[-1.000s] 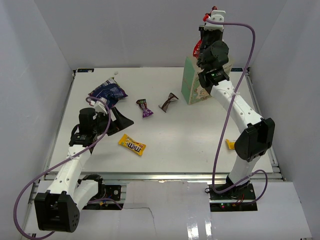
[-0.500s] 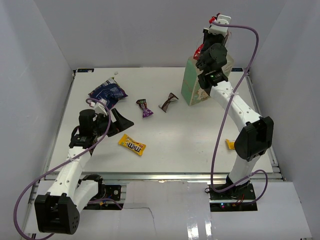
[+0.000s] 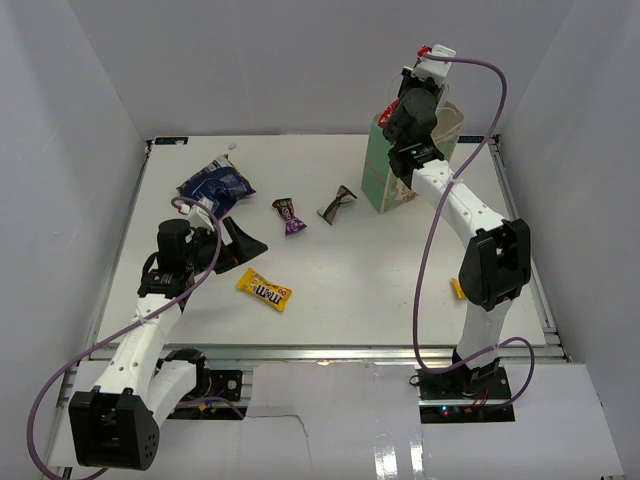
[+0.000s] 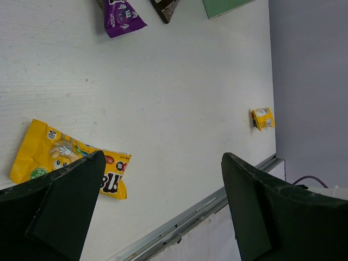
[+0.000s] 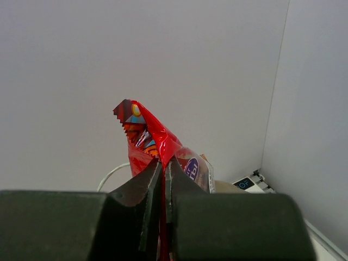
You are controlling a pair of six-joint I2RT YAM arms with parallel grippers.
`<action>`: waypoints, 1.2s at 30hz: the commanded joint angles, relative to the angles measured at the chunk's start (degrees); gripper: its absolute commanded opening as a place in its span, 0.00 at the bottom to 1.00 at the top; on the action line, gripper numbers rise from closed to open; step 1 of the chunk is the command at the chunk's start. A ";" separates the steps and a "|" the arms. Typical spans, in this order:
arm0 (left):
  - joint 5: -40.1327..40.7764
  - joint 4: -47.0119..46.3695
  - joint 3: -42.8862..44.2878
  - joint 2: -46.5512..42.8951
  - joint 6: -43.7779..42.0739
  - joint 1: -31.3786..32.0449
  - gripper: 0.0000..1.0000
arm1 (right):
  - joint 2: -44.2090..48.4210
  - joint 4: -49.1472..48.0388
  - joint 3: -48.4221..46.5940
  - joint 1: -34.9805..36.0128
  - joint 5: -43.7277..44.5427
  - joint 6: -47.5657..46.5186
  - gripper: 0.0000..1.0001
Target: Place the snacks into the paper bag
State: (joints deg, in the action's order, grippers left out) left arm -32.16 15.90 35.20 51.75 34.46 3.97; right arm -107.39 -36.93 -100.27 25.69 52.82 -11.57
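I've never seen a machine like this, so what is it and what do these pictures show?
It is two robot arms bolted to a white table, each ending in a two-finger gripper. One picture looks down from above; the other two come from cameras on the wrists. The right gripper is shut on a shiny red bag, just above the green paper bag. The left gripper is open and empty, near the yellow M&M's packet. Also on the table: a dark-blue bag, a purple candy, a brown candy and a small yellow bar.
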 commanded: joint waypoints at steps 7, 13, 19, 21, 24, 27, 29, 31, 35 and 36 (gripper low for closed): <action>-0.09 -0.17 -0.48 -0.33 -0.44 -0.01 0.98 | 2.28 -9.92 -0.37 -0.64 4.22 7.96 0.46; -0.36 -0.87 -0.40 0.55 -0.44 -0.01 0.98 | 4.03 -9.04 2.35 -0.64 3.35 9.20 0.68; -0.53 -1.31 -0.40 0.90 -0.36 -0.01 0.98 | 5.79 -9.04 4.38 -0.73 0.10 9.64 0.77; -0.62 -1.49 -0.48 0.90 -0.36 -0.10 0.98 | 6.84 -8.52 5.17 -0.64 -3.66 9.38 0.83; -0.62 -1.49 -0.22 0.99 -0.36 -0.01 0.98 | 8.51 -1.18 4.65 -0.73 -15.31 8.42 0.98; -0.88 -1.40 0.92 1.42 -0.71 -0.01 0.98 | 11.23 18.97 -2.35 -1.17 -43.25 1.48 0.90; -0.36 -0.53 2.15 2.13 -1.32 -0.01 0.98 | 12.64 29.49 -5.54 -1.96 -68.90 -3.59 0.90; 0.17 0.70 4.52 4.14 -1.93 -0.01 0.98 | 14.93 45.39 -7.57 -2.23 -89.43 -13.84 0.90; 0.70 2.64 8.56 8.54 -2.64 0.51 0.98 | 18.27 71.69 -8.11 -2.23 -101.67 -25.67 0.91; 1.92 3.17 10.22 10.11 -2.82 1.21 0.98 | 20.54 75.04 -6.80 -2.49 -101.86 -29.69 0.91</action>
State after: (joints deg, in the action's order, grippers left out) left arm -31.79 17.41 41.01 60.01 33.17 4.27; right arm -90.78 13.91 -106.63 23.44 -28.77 -27.07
